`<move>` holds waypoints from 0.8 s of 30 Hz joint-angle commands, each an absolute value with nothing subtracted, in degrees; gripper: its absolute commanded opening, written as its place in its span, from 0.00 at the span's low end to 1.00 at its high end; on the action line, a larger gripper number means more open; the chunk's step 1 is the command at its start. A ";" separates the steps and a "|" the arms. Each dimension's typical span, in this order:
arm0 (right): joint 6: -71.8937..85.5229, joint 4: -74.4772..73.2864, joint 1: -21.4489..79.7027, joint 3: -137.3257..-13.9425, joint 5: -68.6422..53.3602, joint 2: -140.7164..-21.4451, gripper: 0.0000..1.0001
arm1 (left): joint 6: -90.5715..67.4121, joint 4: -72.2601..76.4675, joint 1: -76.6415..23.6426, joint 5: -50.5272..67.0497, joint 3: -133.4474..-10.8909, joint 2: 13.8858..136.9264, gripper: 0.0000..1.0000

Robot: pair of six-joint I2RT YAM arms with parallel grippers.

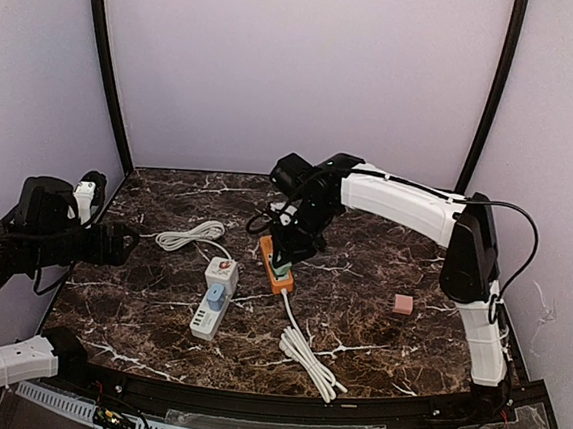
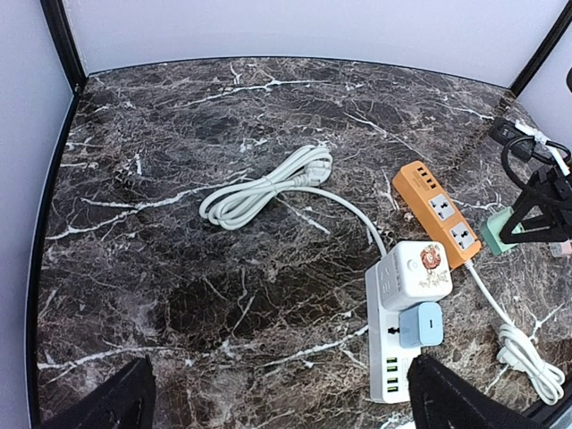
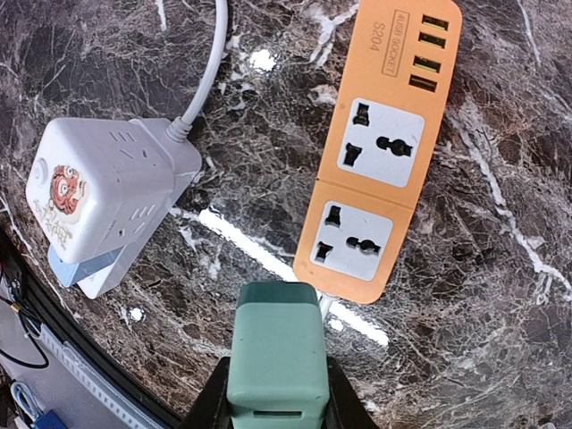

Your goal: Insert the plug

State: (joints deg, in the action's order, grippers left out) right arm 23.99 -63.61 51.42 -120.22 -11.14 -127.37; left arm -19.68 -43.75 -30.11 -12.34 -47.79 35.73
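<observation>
Now; right jaws grip green plug point(image 3: 277, 357); beside orange power strip point(image 3: 380, 152)

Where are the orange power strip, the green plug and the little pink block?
orange power strip point(image 3: 382, 143): right wrist view, its upper socket.
green plug point(image 3: 277, 353): right wrist view, middle of its body.
pink block point(image 1: 403, 304): top external view, its top face.
</observation>
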 commanded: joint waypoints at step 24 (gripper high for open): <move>23.93 -67.15 49.71 -128.16 -9.87 -134.65 0.00 | -14.45 -36.74 -29.80 -13.46 -38.07 26.70 1.00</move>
